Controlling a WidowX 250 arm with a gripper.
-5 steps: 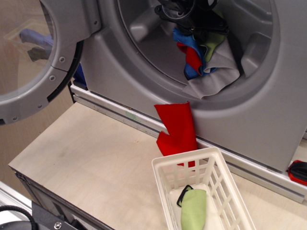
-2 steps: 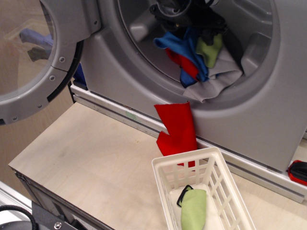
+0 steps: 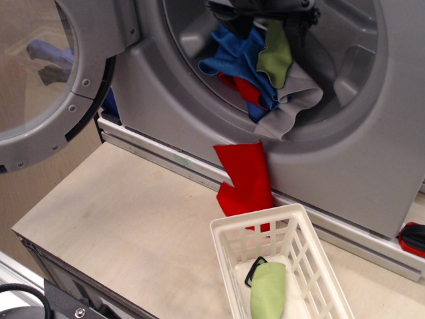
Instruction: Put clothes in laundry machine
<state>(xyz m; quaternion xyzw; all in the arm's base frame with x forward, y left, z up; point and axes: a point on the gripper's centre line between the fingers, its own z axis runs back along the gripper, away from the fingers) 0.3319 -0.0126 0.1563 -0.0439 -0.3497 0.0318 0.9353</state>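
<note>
The laundry machine (image 3: 358, 166) fills the back, and its round door (image 3: 86, 80) is swung open to the left. My black gripper (image 3: 265, 12) is inside the drum at the top edge, partly cut off. It is open above a bundle of clothes: a blue piece (image 3: 229, 56), a lime green piece (image 3: 274, 56), a red piece (image 3: 246, 88) and a light grey piece (image 3: 292, 106) that rests on the drum lip. Another red cloth (image 3: 246, 176) hangs down the machine's front. A lime green cloth (image 3: 267, 292) lies in the white basket (image 3: 222, 232).
The white slatted basket stands at the front right of the pale wooden table (image 3: 133, 219), just under the hanging red cloth. A red and black object (image 3: 413, 238) sits at the right edge. The table's front edge runs along the lower left.
My gripper has risen inside the drum, and the blue, green and red pieces have lifted and spread with it. The grey piece has shifted on the lip. The basket and hanging red cloth are unmoved.
</note>
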